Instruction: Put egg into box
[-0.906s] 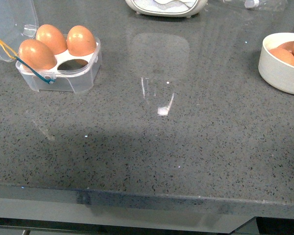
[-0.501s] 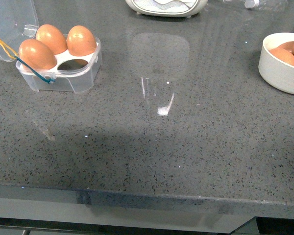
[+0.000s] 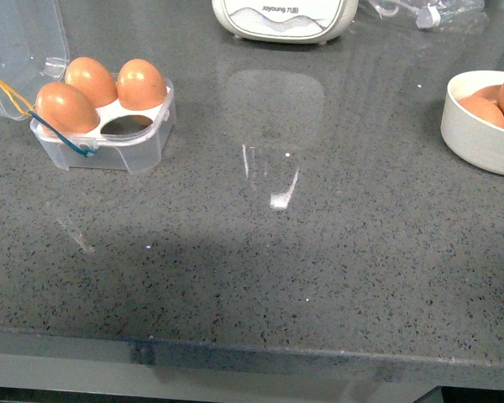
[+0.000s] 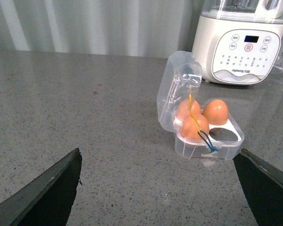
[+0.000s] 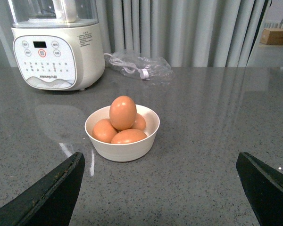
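Observation:
The box (image 3: pixel 143 148) stands at the counter's far left with its clear lid (image 3: pixel 21 46) swung open. Three brown eggs (image 3: pixel 65 107) fill its cells and one cell (image 3: pixel 126 125) is empty. The left wrist view shows the same box (image 4: pixel 226 147) a good way ahead of my open left gripper (image 4: pixel 159 151), which holds nothing. At the far right a white bowl (image 3: pixel 479 143) holds several brown eggs, with one egg (image 5: pixel 122 112) upright on top. My right gripper (image 5: pixel 160 155) is open and empty, short of the bowl (image 5: pixel 122 149). Neither gripper shows in the front view.
A white kitchen appliance (image 3: pixel 286 18) stands at the back middle, with a clear bag holding a cable (image 5: pixel 139 66) beside it. The grey speckled counter (image 3: pixel 260 252) ends at a front edge (image 3: pixel 252 353). Curtains hang behind.
The whole front view has shifted a little, showing more of the appliance at the back. Box, bowl and eggs keep their places on the counter.

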Action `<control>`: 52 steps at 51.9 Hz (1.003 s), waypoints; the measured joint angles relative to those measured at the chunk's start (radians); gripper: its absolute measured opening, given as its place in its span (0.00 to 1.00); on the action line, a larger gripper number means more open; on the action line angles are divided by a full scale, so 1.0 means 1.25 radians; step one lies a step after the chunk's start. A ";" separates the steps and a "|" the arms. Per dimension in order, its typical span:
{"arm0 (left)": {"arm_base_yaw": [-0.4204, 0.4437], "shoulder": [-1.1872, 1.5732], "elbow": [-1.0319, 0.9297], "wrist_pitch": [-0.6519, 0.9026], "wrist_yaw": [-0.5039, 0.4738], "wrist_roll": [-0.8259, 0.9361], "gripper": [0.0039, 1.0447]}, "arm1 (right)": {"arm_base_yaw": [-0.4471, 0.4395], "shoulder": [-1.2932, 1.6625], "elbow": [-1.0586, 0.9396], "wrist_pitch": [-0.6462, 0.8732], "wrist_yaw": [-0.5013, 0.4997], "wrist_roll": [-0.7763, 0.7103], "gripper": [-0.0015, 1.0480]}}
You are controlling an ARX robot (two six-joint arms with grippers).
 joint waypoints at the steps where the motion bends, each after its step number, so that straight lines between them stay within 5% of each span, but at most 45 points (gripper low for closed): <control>1: 0.000 0.000 0.000 0.000 0.000 0.000 0.94 | 0.000 0.000 0.000 0.000 0.000 0.000 0.93; 34: 0.000 0.000 0.000 0.000 0.000 0.000 0.94 | 0.000 0.000 0.000 0.000 0.000 0.000 0.93; 38: 0.000 0.000 0.000 0.000 0.000 0.000 0.94 | 0.038 0.107 0.059 -0.110 0.192 0.103 0.93; 40: 0.000 0.000 0.000 0.000 0.000 0.000 0.94 | 0.026 0.180 0.081 -0.098 0.217 0.133 0.93; 46: 0.000 0.000 0.000 0.000 0.000 0.000 0.94 | -0.040 0.334 0.130 -0.012 0.117 0.145 0.93; 52: 0.000 0.000 0.000 0.000 0.000 0.000 0.94 | -0.110 0.511 0.192 0.097 -0.076 0.073 0.93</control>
